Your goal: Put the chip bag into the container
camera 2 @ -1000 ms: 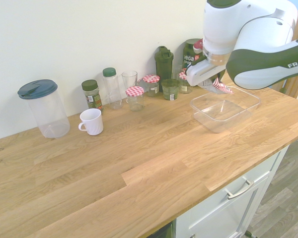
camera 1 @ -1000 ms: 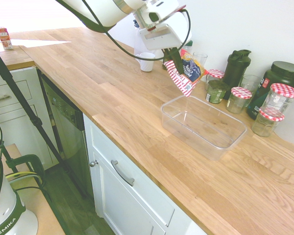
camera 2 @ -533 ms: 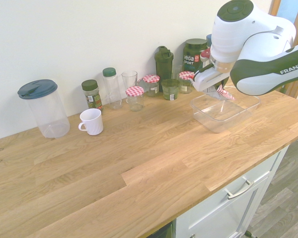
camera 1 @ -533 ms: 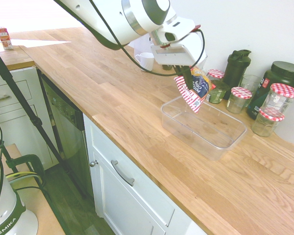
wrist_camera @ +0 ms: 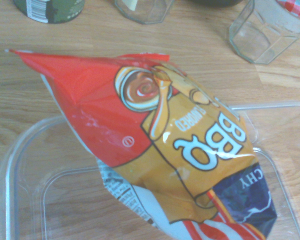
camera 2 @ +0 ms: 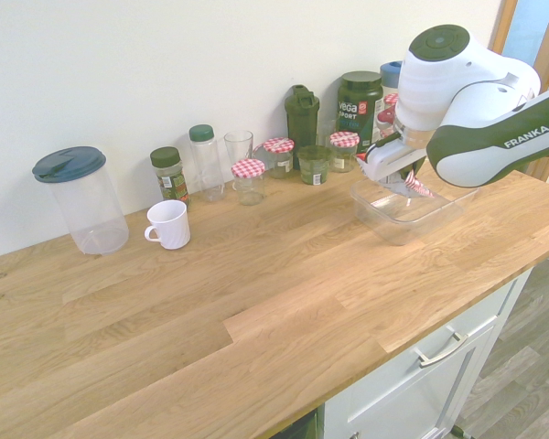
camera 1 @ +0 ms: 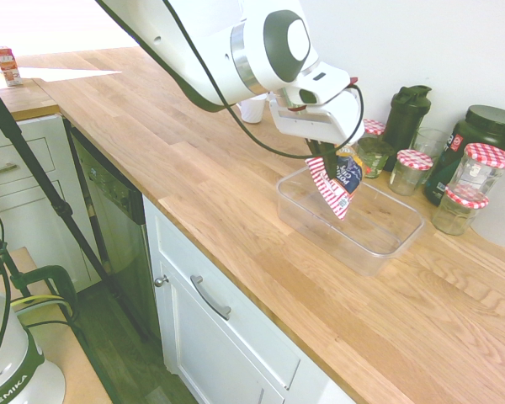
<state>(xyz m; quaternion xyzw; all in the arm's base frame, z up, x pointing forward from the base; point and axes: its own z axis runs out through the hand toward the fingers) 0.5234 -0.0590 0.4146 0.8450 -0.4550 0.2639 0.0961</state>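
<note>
One hand (camera 1: 324, 156), tilted downward over the clear container (camera 1: 374, 250), grips the chip bag (camera 1: 337, 187).

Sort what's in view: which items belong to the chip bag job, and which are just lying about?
Job:
- chip bag, held over the container
- clear container
- gripper, shut on the bag

Lying about:
- white mug
- lidded pitcher
- dark shaker
- Vega tub
- jars with red-checked lids
- green-lidded bottle
</note>
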